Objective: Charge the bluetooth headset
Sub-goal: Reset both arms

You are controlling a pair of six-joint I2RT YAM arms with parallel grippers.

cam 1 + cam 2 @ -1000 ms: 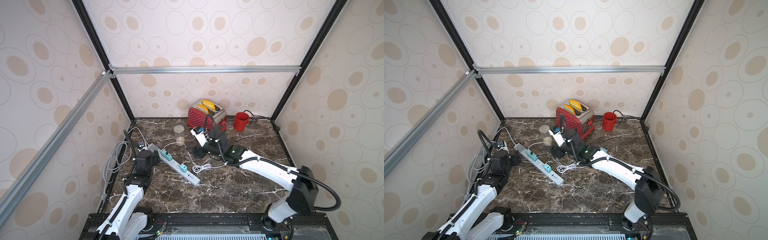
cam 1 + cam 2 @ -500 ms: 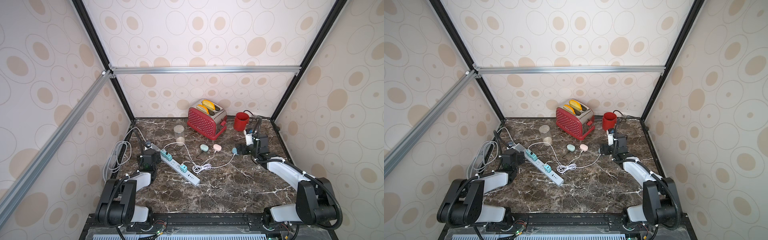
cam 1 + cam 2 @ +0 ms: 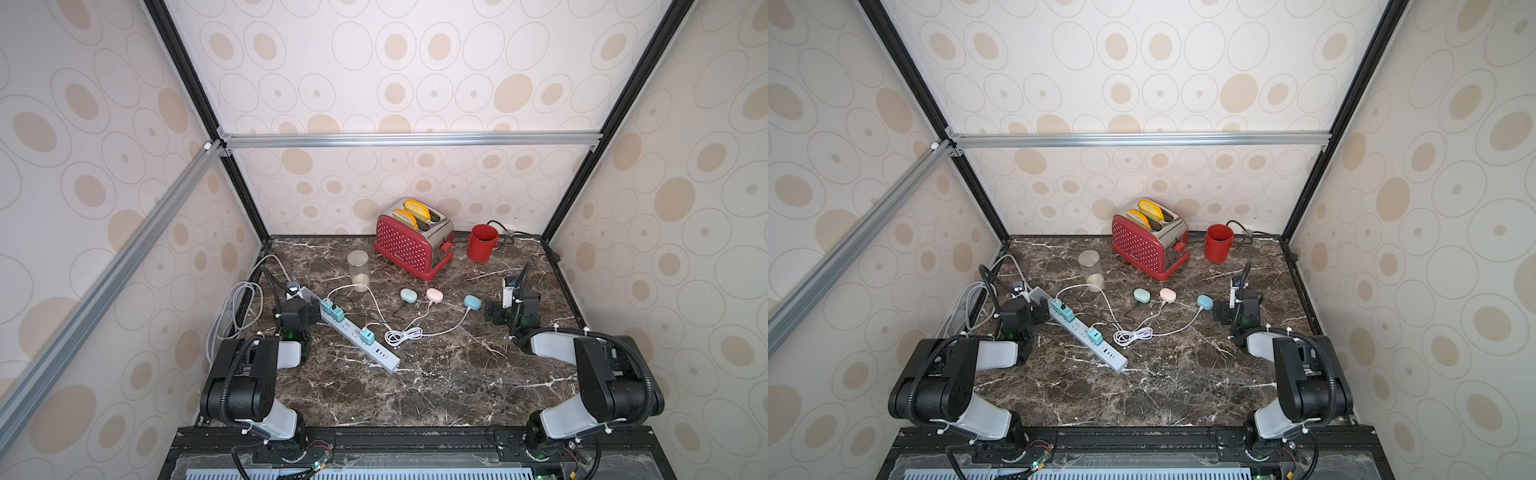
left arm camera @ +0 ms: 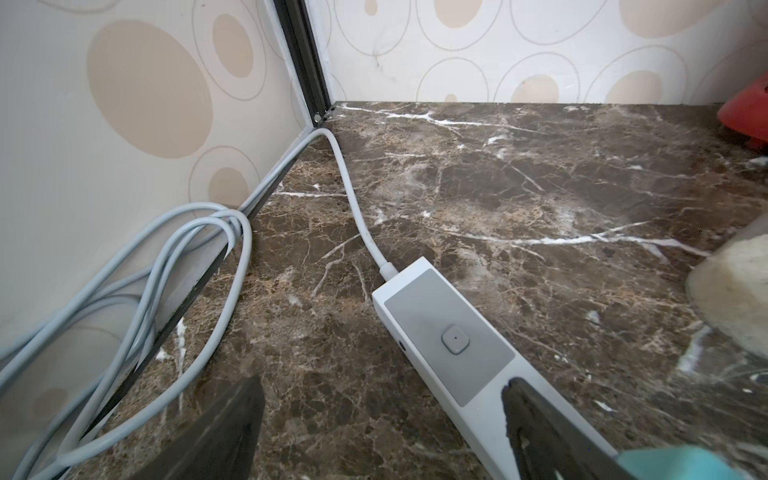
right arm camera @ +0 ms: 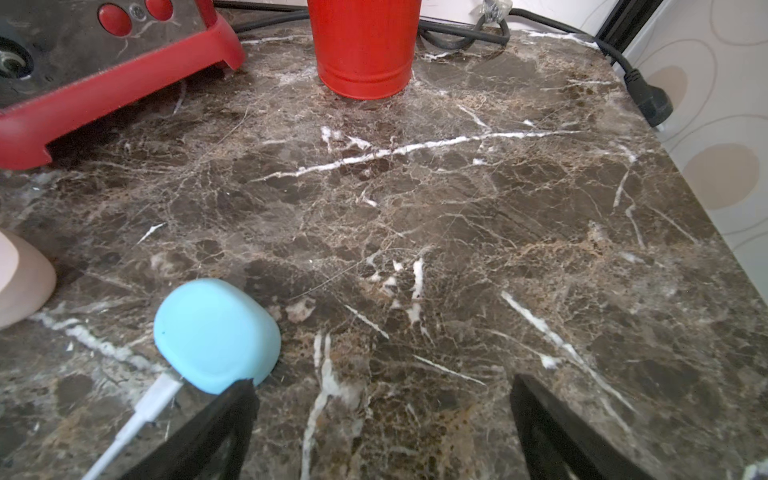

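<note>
The blue earbud case (image 5: 216,334), white cable (image 5: 141,411) attached, lies just beside the wide-open, empty right gripper (image 5: 382,384), with the pink case (image 5: 20,282) and toaster (image 5: 104,75) nearby, while the left gripper (image 4: 380,390) gapes empty at the power strip (image 4: 449,345).

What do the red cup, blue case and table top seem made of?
The red cup looks like painted metal, glossy, with a ridge near its base. The blue case is likely plastic, smooth and matte. The table top is marble or a marble-look sheet: brown, white veins.
</note>
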